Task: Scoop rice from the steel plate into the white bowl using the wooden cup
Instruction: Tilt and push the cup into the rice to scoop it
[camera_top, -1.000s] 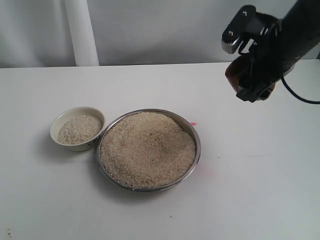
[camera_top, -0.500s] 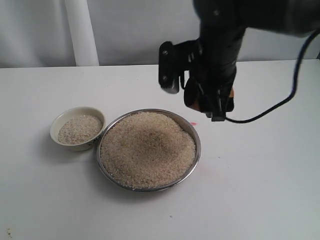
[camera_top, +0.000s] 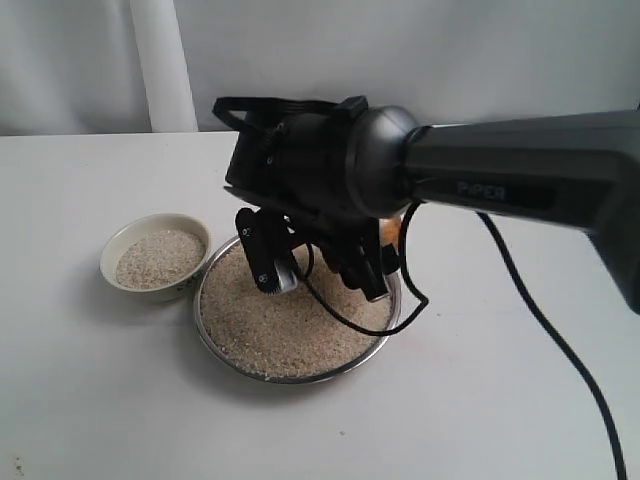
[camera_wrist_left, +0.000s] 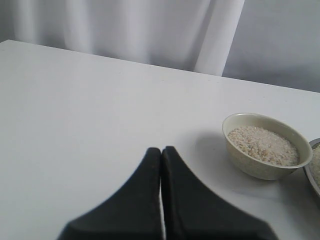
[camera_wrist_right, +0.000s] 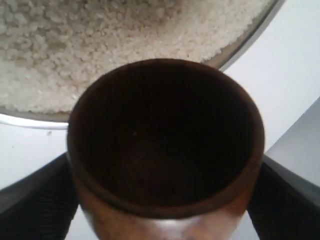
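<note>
Right claw (camera_wrist_right: 162, 197): was closed around the wooden cup (camera_wrist_right: 165, 125), one finger on each side. The cup's dark mouth hung over the rim of the steel plate (camera_top: 300, 379), next to the rice (camera_top: 270, 330) heaped in it. The steel plate stood near the middle of the desk (camera_top: 450, 420), and the white bowl (camera_top: 140, 288), partly filled with rice, stood just beside it toward the desk's left edge. Left claw (camera_wrist_left: 161, 165): fingers were pressed together and held nothing, low over bare desk near the bowl.
</note>
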